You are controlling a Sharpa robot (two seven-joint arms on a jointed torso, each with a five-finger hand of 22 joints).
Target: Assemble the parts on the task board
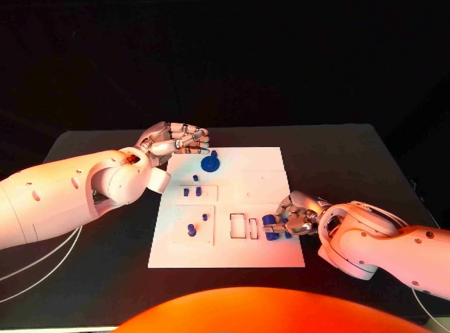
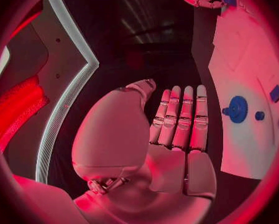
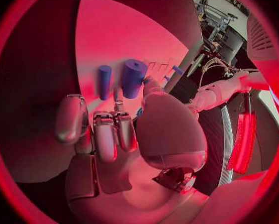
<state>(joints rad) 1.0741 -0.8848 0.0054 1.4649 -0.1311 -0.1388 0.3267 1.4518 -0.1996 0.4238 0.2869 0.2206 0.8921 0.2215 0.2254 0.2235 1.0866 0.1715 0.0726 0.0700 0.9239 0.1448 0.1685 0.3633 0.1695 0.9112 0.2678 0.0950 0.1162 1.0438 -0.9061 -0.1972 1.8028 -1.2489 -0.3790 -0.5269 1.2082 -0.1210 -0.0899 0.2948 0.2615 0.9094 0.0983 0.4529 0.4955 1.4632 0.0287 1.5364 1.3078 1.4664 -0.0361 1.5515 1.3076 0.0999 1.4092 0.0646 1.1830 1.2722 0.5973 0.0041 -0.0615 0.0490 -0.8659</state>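
Observation:
The white task board lies mid-table. My right hand is at the board's near right part, over the edge. Its thumb and a finger pinch a thick blue cylinder, which stands on the board beside a thinner blue peg; both show as blue pieces at the fingertips. My left hand hovers at the board's far left corner, fingers straight and side by side, holding nothing. A round blue gear sits on the board just beside it.
Several small blue pegs stand in the recessed frames on the board's left half, more of them nearer me. Two rectangular slots lie left of my right hand. Black tabletop surrounds the board.

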